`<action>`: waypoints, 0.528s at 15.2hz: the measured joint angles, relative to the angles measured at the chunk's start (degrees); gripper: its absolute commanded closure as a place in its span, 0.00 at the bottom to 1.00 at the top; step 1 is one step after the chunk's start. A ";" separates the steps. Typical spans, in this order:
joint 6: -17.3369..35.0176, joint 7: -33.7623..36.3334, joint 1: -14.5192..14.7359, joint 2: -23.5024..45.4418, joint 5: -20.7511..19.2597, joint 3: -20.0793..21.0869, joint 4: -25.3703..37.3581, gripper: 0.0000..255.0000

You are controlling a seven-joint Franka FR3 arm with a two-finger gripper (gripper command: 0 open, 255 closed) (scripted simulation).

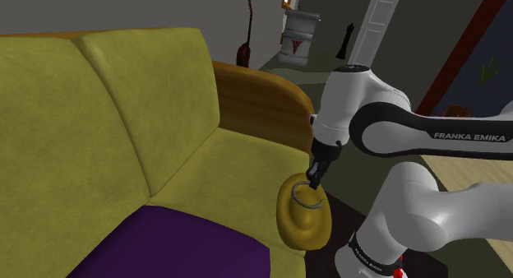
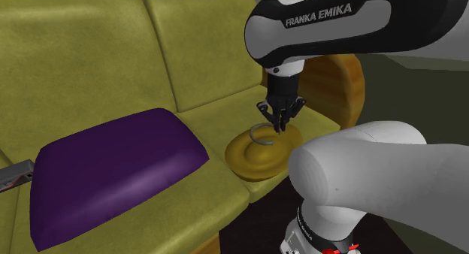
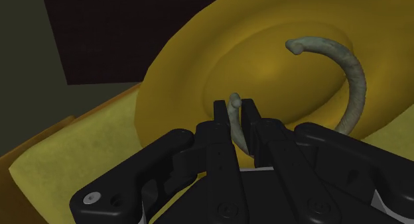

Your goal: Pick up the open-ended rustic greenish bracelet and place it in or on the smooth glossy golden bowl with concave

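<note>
The grey-green open-ended bracelet (image 3: 348,77) hangs over the hollow of the golden bowl (image 3: 199,63), and my gripper (image 3: 237,110) is shut on one end of it. In the shoulder view the gripper (image 1: 313,181) holds the bracelet (image 1: 307,196) just above the bowl (image 1: 302,217), which sits at the front edge of the olive sofa seat. The second exterior view has the gripper (image 2: 279,125) over the bowl (image 2: 255,156) with the bracelet (image 2: 261,133) dangling at the bowl's middle. Whether the ring touches the bowl I cannot tell.
A purple cushion (image 2: 113,166) lies on the sofa seat (image 2: 218,113) to the bowl's left in the second exterior view. The sofa's wooden armrest (image 1: 259,91) rises behind the gripper. My own white arm link (image 2: 361,177) crowds the near side.
</note>
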 measured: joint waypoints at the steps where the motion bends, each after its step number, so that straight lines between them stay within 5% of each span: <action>1: 0.85 0.02 0.02 0.24 0.05 0.04 -0.61 1.00; 8: 4.07 0.23 0.23 0.70 0.34 0.33 -3.37 1.00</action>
